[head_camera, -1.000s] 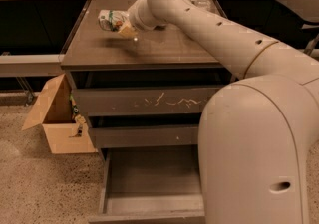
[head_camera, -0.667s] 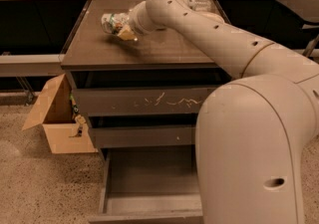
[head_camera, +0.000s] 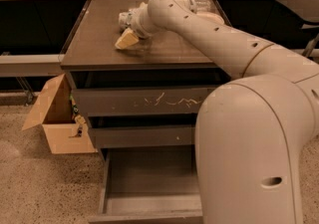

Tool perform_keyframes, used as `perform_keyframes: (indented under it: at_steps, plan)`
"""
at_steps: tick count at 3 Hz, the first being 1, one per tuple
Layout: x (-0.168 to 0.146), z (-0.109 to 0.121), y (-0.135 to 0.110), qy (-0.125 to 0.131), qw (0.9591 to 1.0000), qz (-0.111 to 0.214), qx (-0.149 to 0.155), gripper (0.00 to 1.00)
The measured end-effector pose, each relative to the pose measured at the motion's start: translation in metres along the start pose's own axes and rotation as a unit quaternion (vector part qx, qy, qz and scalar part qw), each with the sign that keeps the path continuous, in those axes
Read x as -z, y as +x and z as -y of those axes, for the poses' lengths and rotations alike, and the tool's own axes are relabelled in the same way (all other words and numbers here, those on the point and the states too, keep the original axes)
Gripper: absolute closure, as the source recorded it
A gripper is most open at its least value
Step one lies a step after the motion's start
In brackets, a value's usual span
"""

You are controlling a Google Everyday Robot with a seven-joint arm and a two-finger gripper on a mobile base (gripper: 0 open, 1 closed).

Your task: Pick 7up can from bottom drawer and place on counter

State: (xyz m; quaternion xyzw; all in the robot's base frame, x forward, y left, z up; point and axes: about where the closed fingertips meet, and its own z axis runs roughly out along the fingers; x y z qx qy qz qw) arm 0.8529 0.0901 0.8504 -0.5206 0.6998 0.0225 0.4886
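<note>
The 7up can [head_camera: 124, 18], silvery-white, is on the back middle of the counter [head_camera: 94, 44]. My gripper [head_camera: 126, 30] is there at the end of my arm, which reaches in from the right, and it is open around the can. One cream finger [head_camera: 127, 39] shows in front of the can, with its tip close to the counter top. The bottom drawer [head_camera: 149, 203] is pulled out below, and nothing shows in its tray.
A clear plastic bottle [head_camera: 203, 5] lies at the back right of the counter, partly behind my arm. The scratched top drawer front [head_camera: 159, 101] and the middle drawer [head_camera: 142, 137] are shut. An open cardboard box [head_camera: 55, 118] stands on the floor at the cabinet's left.
My gripper has opened wider around the can, and its front finger now sits lower, near the counter top.
</note>
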Motion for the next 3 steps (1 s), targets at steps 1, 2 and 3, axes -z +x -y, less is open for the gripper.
perform_keyframes:
  at_steps: [1,2,3]
  plan:
    - [0.0,0.003,-0.002,0.0,1.0,0.0,0.0,0.0]
    - [0.044,0.03,-0.004,0.048,0.9988,0.008,-0.004,0.0]
    - [0.117,0.061,-0.009,0.142,0.9892,0.036,0.005,0.0]
